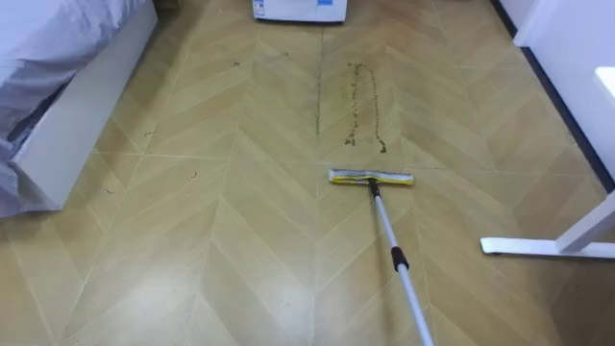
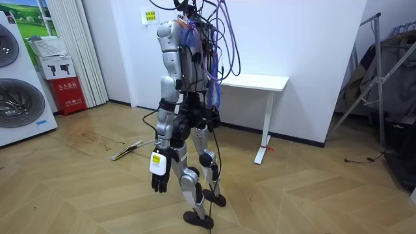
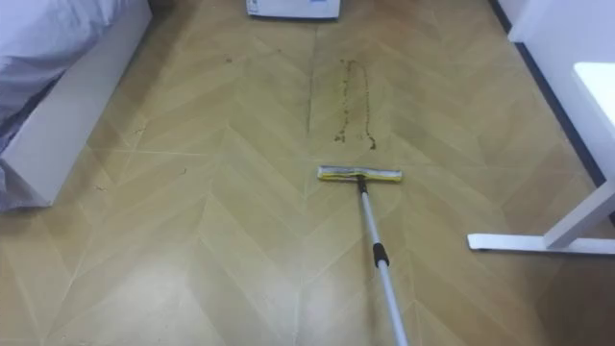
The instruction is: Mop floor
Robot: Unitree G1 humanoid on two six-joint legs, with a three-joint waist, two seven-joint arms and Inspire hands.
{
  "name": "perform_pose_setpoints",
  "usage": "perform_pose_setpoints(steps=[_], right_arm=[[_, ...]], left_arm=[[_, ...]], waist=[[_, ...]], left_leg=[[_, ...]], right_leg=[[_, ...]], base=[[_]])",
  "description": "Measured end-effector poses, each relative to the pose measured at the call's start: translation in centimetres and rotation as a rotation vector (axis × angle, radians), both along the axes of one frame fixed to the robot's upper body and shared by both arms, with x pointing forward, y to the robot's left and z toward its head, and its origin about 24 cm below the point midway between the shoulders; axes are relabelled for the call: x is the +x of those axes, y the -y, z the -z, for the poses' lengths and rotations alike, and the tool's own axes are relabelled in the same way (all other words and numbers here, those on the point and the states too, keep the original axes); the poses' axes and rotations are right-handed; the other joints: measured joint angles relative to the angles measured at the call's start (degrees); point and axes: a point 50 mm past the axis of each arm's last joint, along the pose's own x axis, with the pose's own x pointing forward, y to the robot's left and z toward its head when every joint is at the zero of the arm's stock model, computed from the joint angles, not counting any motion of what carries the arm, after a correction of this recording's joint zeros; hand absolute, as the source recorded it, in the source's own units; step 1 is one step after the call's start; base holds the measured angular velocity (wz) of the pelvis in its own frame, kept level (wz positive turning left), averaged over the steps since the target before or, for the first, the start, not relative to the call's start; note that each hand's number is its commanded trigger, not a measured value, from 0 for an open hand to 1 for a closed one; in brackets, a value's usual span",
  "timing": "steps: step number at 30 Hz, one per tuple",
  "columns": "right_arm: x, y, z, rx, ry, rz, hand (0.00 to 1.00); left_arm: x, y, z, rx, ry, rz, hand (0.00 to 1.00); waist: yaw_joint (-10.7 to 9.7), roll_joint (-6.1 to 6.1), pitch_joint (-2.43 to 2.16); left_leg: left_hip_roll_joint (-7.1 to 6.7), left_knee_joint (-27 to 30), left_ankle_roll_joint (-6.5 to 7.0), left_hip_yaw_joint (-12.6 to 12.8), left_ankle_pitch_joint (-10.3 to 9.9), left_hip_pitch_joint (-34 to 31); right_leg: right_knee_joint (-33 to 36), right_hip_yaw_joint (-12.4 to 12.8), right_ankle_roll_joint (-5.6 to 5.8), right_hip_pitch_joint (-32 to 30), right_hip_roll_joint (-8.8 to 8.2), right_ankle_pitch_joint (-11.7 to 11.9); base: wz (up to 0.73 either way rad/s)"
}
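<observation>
Lowest in the eye views, the mop pole (image 1: 389, 235) comes in from the bottom edge right of centre. It carries a black collar (image 1: 399, 258) partway along and ends at the mop head (image 1: 371, 178), which lies flat and crosswise on the wooden floor (image 1: 240, 250).

In the room view the left hand (image 2: 159, 175) hangs beside the thigh on the side facing the camera. Its fingers are loose, point down and hold nothing. The robot stands upright, facing the room view's left. From it the mop slants down to the floor on that side, and the pole's upper end passes behind the left forearm, so I cannot tell what holds it.

Just beyond the mop head, and apart from it, two thin brown dirt streaks (image 1: 365, 101) run away along the boards. Further out, a bed (image 1: 58, 86) with pale bedding lies to the robot's left. The foot (image 1: 548, 247) of a white counter (image 2: 257, 81) rests on the floor to its right. A white appliance (image 1: 299, 9) stands straight ahead, past the streaks.
</observation>
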Motion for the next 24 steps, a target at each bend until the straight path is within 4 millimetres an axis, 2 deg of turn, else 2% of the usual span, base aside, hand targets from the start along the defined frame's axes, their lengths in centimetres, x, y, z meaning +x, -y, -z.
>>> perform_pose_setpoints(steps=[7,13,16,17,20,22,24], right_arm=[[0.0,0.0,0.0,-0.001,0.000,0.003,1.00],[0.1,0.2,-0.1,-0.005,0.003,0.015,1.00],[0.3,0.2,0.0,0.000,0.012,0.039,1.00],[0.3,0.2,0.0,0.002,0.008,0.050,1.00],[0.8,0.1,0.0,0.009,0.015,0.068,1.00],[1.0,0.0,0.0,0.014,0.019,0.084,1.00],[0.7,-0.1,0.0,0.018,0.008,0.107,1.00]], left_arm=[[-0.2,0.0,0.0,0.000,-0.004,-0.001,0.00],[-0.2,0.0,0.0,-0.007,-0.007,-0.002,0.00],[-0.2,0.0,0.0,-0.007,-0.006,-0.001,0.00],[-0.3,0.0,0.0,-0.007,-0.008,-0.002,0.00],[-0.1,0.1,0.0,-0.012,-0.016,0.001,0.00],[0.2,0.1,0.1,-0.019,-0.015,0.002,0.00],[0.3,0.1,0.1,-0.021,-0.013,0.000,0.00]], waist=[[0.07,0.49,-0.22],[0.18,0.80,-0.16],[0.18,0.74,-0.35],[0.19,0.67,-0.58],[0.18,0.51,-0.62],[0.18,0.49,-0.55],[0.00,0.35,-0.20]], left_leg=[[0.02,0.06,0.00,0.01,0.00,0.10],[0.04,0.11,0.02,-0.02,-0.02,-0.64],[0.03,0.40,0.04,-0.02,-0.01,-1.70],[0.03,0.55,0.04,0.02,-0.01,-2.24],[0.12,2.34,0.06,0.02,0.00,-4.33],[0.16,2.62,0.07,-0.11,0.01,-5.15],[-0.13,3.87,0.09,-0.28,-0.01,-6.29]], right_leg=[[0.27,0.05,-0.01,0.00,0.01,0.01],[0.90,0.36,-0.01,-0.77,-0.09,-0.01],[1.05,0.37,-0.01,-1.76,-0.34,-0.01],[1.20,0.32,-0.01,-2.37,-0.31,-0.01],[3.21,0.14,0.00,-4.60,-0.49,-0.02],[4.55,-0.17,0.00,-5.57,-0.61,-0.06],[6.65,-0.90,-0.14,-6.74,-1.03,-1.02]], base=[[0.00],[0.00],[0.00],[0.00],[0.01],[0.06],[0.11]])
